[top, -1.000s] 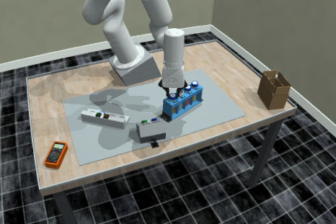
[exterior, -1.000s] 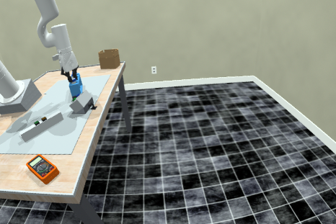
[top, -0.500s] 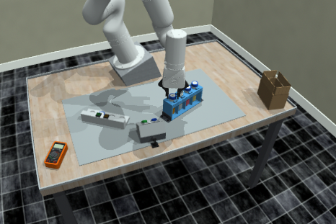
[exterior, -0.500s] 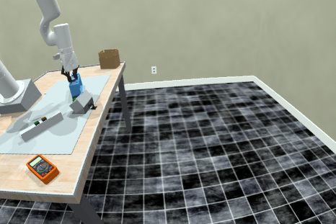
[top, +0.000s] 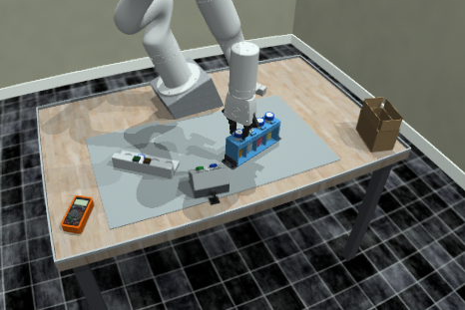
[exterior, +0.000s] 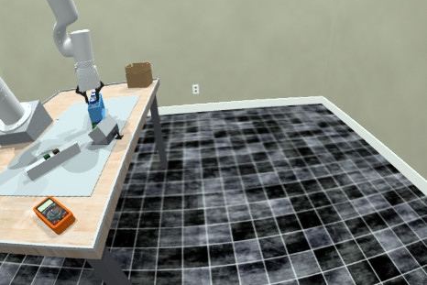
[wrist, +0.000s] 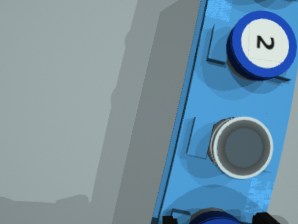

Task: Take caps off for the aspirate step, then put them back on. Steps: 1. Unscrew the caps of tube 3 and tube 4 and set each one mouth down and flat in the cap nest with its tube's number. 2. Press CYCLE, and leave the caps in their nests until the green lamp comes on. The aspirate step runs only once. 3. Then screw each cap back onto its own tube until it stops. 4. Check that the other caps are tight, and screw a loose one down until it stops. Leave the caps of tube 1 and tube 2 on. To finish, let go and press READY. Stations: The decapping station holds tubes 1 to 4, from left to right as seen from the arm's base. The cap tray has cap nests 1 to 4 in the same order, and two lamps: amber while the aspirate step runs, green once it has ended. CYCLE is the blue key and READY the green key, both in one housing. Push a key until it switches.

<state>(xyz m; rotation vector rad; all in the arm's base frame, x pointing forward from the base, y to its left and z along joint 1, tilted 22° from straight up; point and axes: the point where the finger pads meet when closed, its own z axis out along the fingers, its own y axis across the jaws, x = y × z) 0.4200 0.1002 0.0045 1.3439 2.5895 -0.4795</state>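
At the wrist view's bottom edge, cap 4 (top: 238, 132) (exterior: 93, 102) (wrist: 216, 219) lies between the gripper (top: 239, 133) (exterior: 93, 101) (wrist: 217, 220)'s open jaws, one left, one right, not gripping.

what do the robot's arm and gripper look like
The arm is pale grey, almost white, with smooth, rounded tube-like links and thin rings of small dark marks around some of them. The gripper has a pale, boxy body and slim black fingers. No sleeve or loose cable shows on either.
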